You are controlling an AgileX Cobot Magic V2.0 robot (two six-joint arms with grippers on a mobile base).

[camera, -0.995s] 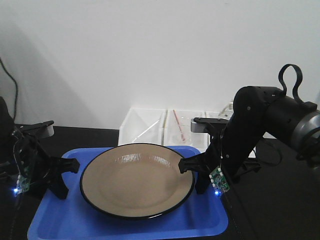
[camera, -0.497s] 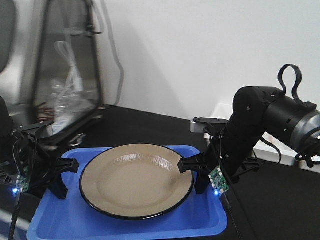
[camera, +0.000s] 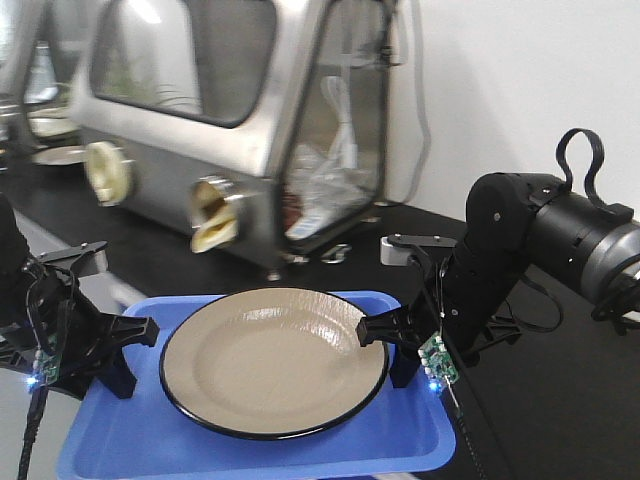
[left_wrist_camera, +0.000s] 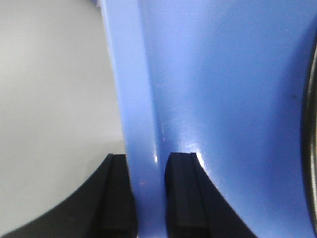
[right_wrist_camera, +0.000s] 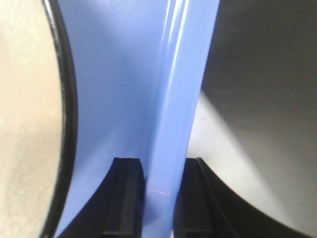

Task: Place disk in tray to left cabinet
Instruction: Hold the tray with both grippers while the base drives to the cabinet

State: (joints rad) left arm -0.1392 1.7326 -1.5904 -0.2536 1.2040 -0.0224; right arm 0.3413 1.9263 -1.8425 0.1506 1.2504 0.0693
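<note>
The tan disk (camera: pixel 275 360) with its thin black rim lies flat in the blue tray (camera: pixel 250 452). Both arms hold the tray up by its short sides. My left gripper (camera: pixel 128 350) is shut on the tray's left rim (left_wrist_camera: pixel 133 99), one finger inside the rim and one outside (left_wrist_camera: pixel 148 157). My right gripper (camera: pixel 383 345) is shut on the right rim (right_wrist_camera: pixel 181 89) in the same way (right_wrist_camera: pixel 161 162). The disk's edge (right_wrist_camera: pixel 25 124) shows beside the right fingers. The left cabinet is out of view.
A steel glovebox (camera: pixel 230 110) with windows and round ports stands behind the tray on a black counter (camera: pixel 560 400). A white wall fills the upper right.
The background has swept to the right: white bins and bare wall gave way to the steel glovebox. Tray, disk and both grippers keep the same places in the view.
</note>
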